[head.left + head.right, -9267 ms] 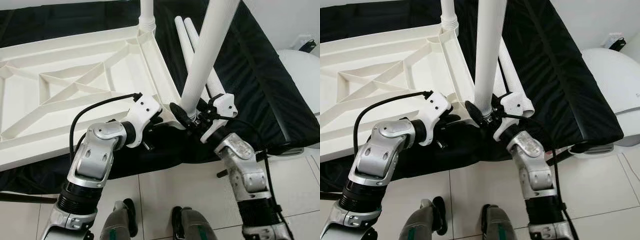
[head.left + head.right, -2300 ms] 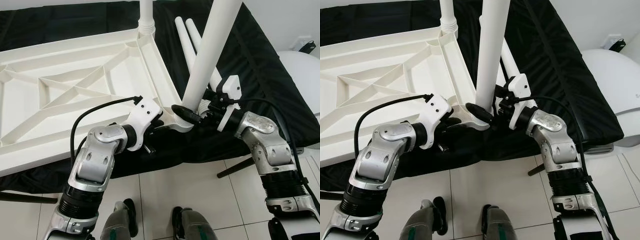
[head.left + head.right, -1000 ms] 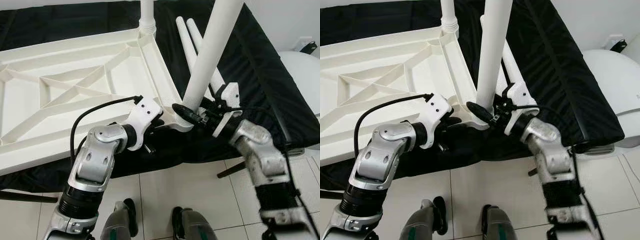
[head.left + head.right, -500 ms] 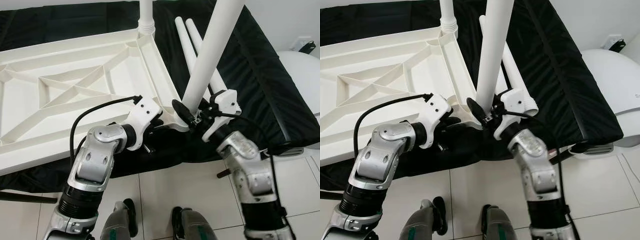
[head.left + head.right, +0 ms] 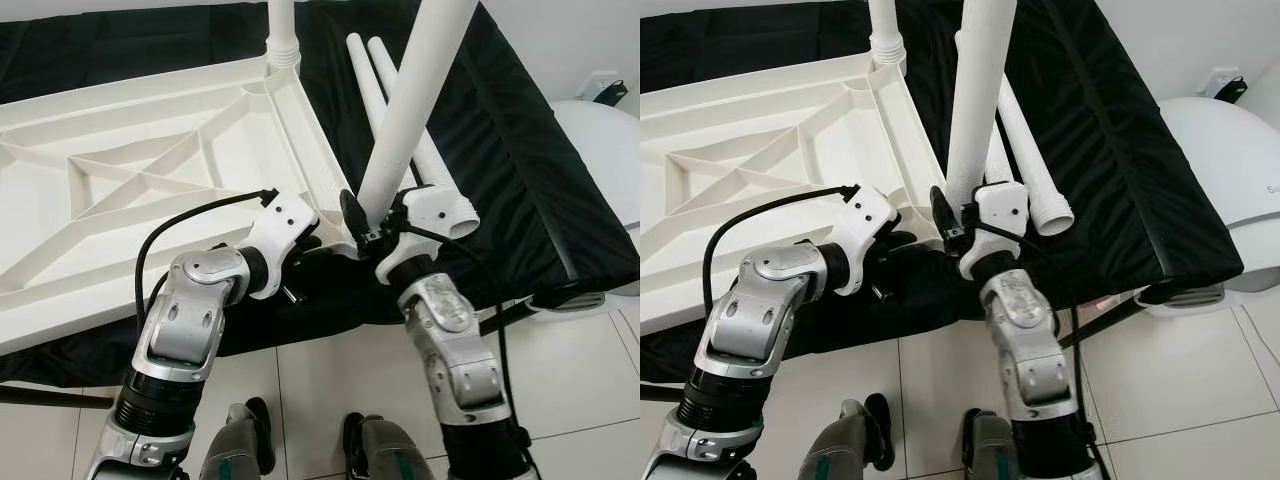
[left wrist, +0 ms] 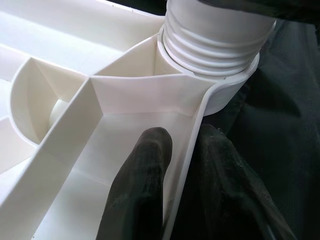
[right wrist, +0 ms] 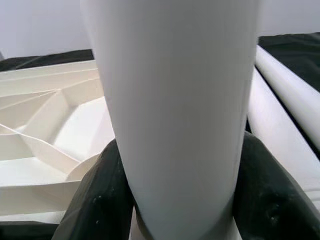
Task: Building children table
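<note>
Gripping the white leg (image 5: 410, 110) near its threaded base, the right claw (image 5: 372, 222) holds it upright in the corner socket of the upturned white tabletop (image 5: 150, 170). Beside it, the left claw (image 6: 175, 165) pinches the tabletop's rim (one finger either side). Two spare legs (image 5: 385, 85) lie beyond on black cloth (image 5: 500, 130).

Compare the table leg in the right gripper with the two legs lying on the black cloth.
The gripped leg stands steeply, its threaded end at the tabletop's corner socket, clamped by the right gripper; the loose legs lie flat side by side on the black cloth, untouched. All three are plain white tubes.
</note>
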### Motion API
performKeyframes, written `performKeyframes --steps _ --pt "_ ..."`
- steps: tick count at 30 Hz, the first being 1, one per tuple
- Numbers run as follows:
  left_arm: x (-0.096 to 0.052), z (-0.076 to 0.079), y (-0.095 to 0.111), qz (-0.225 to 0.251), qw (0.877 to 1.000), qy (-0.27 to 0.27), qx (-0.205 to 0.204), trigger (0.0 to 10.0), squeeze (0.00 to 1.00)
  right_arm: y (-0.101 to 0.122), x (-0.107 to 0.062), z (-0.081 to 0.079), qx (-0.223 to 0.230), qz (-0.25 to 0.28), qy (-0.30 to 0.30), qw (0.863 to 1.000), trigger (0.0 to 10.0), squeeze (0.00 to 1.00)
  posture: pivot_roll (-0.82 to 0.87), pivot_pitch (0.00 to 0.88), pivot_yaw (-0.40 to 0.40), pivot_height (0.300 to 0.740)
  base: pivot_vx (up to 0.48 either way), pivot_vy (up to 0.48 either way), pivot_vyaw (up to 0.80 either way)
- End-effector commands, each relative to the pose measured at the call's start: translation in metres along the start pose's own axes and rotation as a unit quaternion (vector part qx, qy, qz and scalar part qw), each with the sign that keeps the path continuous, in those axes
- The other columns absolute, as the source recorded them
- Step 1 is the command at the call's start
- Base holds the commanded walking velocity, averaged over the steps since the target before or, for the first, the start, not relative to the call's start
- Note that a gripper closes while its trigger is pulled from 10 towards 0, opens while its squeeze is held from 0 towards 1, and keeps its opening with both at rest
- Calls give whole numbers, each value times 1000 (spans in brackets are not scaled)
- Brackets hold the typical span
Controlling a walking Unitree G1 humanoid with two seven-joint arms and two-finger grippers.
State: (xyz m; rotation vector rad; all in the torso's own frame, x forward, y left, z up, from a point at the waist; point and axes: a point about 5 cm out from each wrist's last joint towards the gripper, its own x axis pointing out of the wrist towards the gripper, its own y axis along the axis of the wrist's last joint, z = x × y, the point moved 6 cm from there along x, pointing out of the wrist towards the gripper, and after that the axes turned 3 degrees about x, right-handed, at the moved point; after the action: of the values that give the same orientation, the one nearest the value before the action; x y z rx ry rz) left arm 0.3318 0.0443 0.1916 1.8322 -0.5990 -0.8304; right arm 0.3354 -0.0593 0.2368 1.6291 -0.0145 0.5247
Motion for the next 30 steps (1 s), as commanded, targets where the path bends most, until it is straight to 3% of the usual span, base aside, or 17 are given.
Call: performKeyframes --steps 1,8,9,10,11,14,16,19,20,30 --pt "1 -11 -4 -2 998 61 -17 10000 0 -11 -2 -8 19 -17 -10 1000 0 0 -22 240 -44 740 0 0 0" --pt "1 -10 -5 -3 998 60 -17 10000 0 -15 -2 -9 23 -26 -23 999 0 0 -22 236 -48 740 0 0 0" --pt "1 -10 -4 -2 998 60 -17 10000 0 -15 -2 -8 22 -27 -28 999 4667 0 -22 233 -48 740 0 0 0" --pt "1 -10 -4 -2 998 60 -17 10000 0 -15 -2 -8 22 -27 -28 999 4667 0 -22 233 -48 740 0 0 0" --pt "1 -10 -4 -2 998 61 -17 10000 0 -15 -2 -7 20 -27 -32 999 10000 0 -22 233 -48 740 0 0 0" --pt "2 -10 -4 -2 998 60 -17 10000 0 -15 -2 -6 22 -27 -35 999 10000 0 -23 231 -48 740 0 0 0" --pt "2 -10 -4 -1 998 60 -17 10000 0 -14 -1 -4 22 -25 -37 999 10000 490 -24 225 -48 740 0 0 0" --pt "2 -10 -4 -1 998 60 -17 10000 0 -14 -1 -4 22 -25 -37 999 10000 490 -24 225 -48 740 0 0 0" --pt "2 -10 -4 -1 998 60 -16 10000 0 -13 -1 -1 20 -22 -35 999 10000 1000 -24 220 -48 740 0 0 0" --pt "3 -9 -3 1 998 59 -15 10000 0 3 4 8 35 4 41 999 10000 1000 -28 211 -46 740 0 0 0"
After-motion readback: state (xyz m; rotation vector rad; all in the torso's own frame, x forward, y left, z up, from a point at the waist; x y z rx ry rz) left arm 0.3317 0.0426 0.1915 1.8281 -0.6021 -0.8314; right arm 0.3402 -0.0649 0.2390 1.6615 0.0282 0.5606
